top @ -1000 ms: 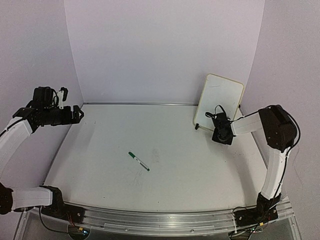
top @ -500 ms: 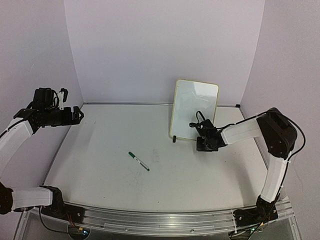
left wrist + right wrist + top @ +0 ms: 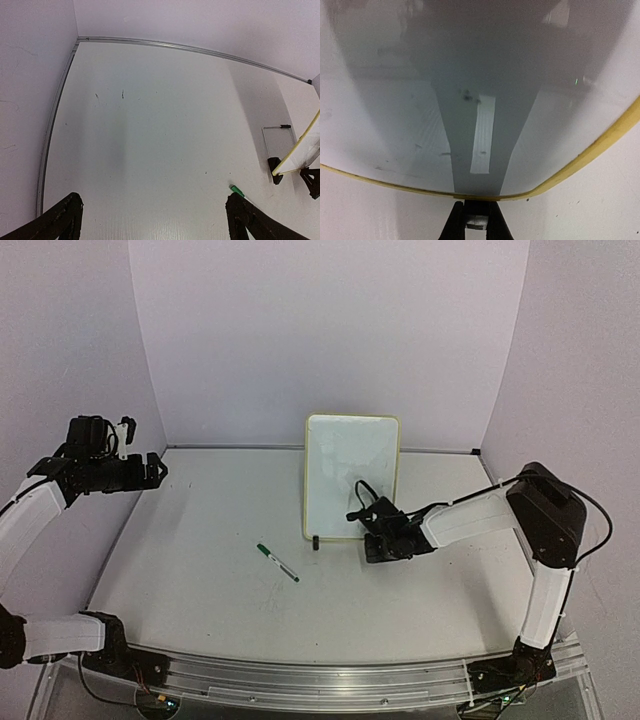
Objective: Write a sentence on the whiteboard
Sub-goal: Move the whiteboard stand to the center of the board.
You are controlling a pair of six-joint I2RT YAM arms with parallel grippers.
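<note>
The whiteboard (image 3: 350, 475), white with a pale yellow frame, stands upright at the table's middle, facing the front. My right gripper (image 3: 375, 540) is low at its right bottom corner, shut on one black foot (image 3: 479, 206); the board's face (image 3: 470, 75) fills the right wrist view. The other foot (image 3: 316, 542) rests on the table. No green sentence shows on the board, only faint smudges. My left gripper (image 3: 155, 468) is open and empty, raised at the far left. In the left wrist view the board's yellow edge (image 3: 300, 145) shows at the right.
A slim white marker with a green cap (image 3: 277, 562) lies on the table left of the board, and its cap (image 3: 236, 190) shows by my left gripper's right finger (image 3: 245, 220). Purple walls enclose the table on three sides.
My right gripper has carried the whiteboard from the back right corner leftward to the table's middle, turning it to face the front. The left arm and the marker have not moved.
</note>
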